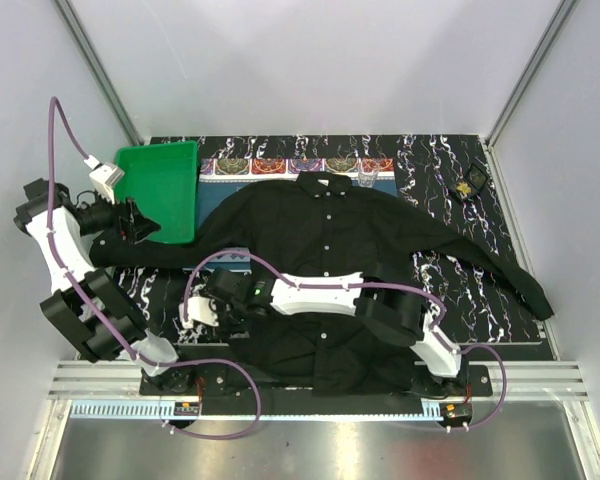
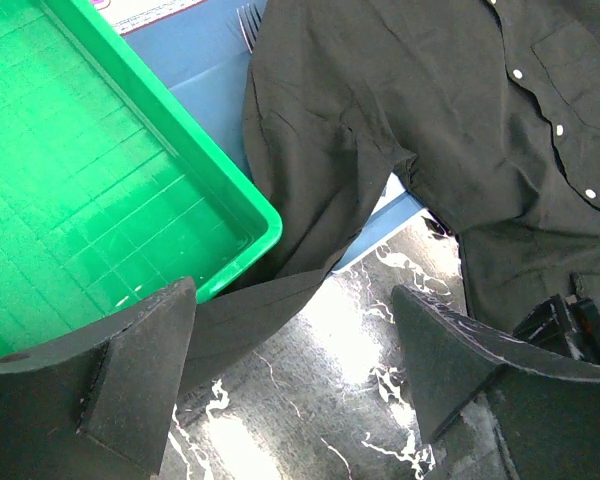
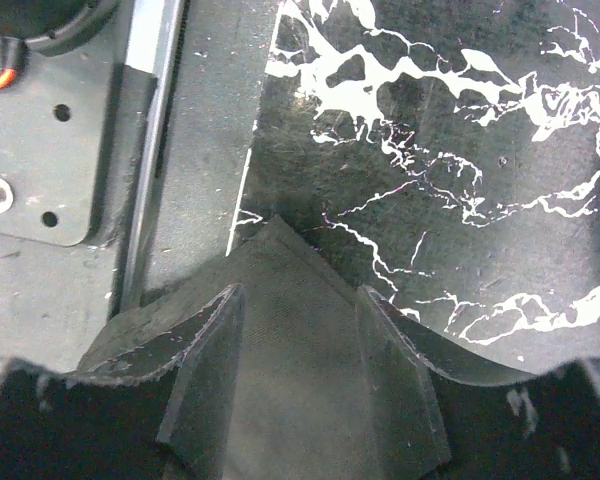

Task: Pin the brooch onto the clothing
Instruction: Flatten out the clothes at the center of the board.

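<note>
We see the black shirt (image 1: 320, 240) lying flat on the desk (image 1: 460, 160). Its front faces up and its collar is near the far edge. It lies spread out like this so the brooch can go on the front.

The brooch (image 1: 470, 185) is a tiny gold thing near the far right corner of the desk. It is well apart from the shirt's front and from both hands. No one holds it, so we think the pinning has not begun yet.

Our left hand (image 2: 292, 290) hangs wide open with nothing in it. It is over one sleeve (image 2: 310, 200), just beside the green tray (image 1: 160, 190) at the far left corner. The sleeve lies against the tray's edge, so we think the hand is there to pull it straight.

Our right hand (image 3: 300, 295) reaches across the shirt to the near left side. Its fingers (image 3: 205, 380) stand apart over a corner of the cloth (image 3: 290, 260) by the near edge. It is not pinching the cloth shut. We think it is smoothing that corner so the shirt stays flat.

Next, we think one hand must go over to get the brooch.
</note>
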Robot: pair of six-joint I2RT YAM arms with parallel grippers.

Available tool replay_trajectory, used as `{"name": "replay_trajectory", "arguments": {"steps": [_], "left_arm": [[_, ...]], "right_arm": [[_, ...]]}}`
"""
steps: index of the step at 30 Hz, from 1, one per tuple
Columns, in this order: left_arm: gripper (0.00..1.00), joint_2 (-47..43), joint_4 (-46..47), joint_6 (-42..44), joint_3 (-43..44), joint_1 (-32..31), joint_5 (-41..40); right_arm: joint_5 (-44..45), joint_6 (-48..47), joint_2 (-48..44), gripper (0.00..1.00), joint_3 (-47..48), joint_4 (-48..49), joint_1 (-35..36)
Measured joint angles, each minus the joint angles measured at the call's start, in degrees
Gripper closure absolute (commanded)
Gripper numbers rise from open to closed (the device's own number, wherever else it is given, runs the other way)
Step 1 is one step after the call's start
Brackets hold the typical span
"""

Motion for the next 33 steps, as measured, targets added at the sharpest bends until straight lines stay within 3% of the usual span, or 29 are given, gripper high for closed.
{"name": "replay_trajectory", "arguments": {"steps": [10,12,13,14,16,23,33], "left_arm": [[0.16,0.1,0.0,-0.1,0.7,0.0,0.5],[0.16,0.1,0.0,-0.1,0.9,0.0,0.7],[0.16,0.1,0.0,-0.1,1.1,0.0,0.7],[0.16,0.1,0.0,-0.1,1.3,0.0,0.7],[0.16,0.2,-0.1,-0.1,1.8,0.0,0.7],[0.16,0.4,0.0,-0.1,2.4,0.0,0.7],[0.16,0.6,0.0,0.0,2.4,0.0,0.8]], "right_arm": [[2.4,-3.5,3.0,0.48,0.3,2.6,0.4],[2.1,-4.1,3.0,0.59,0.3,2.8,0.4],[1.9,-4.5,3.0,0.68,0.3,2.8,0.4],[1.5,-4.8,3.0,0.89,0.2,2.8,0.5],[0.0,-5.9,3.0,1.00,-0.1,2.6,0.5],[-5.3,-7.0,1.2,1.00,-3.1,2.8,0.5],[-16.8,-3.9,-8.3,1.00,-6.4,1.9,0.5]]}}
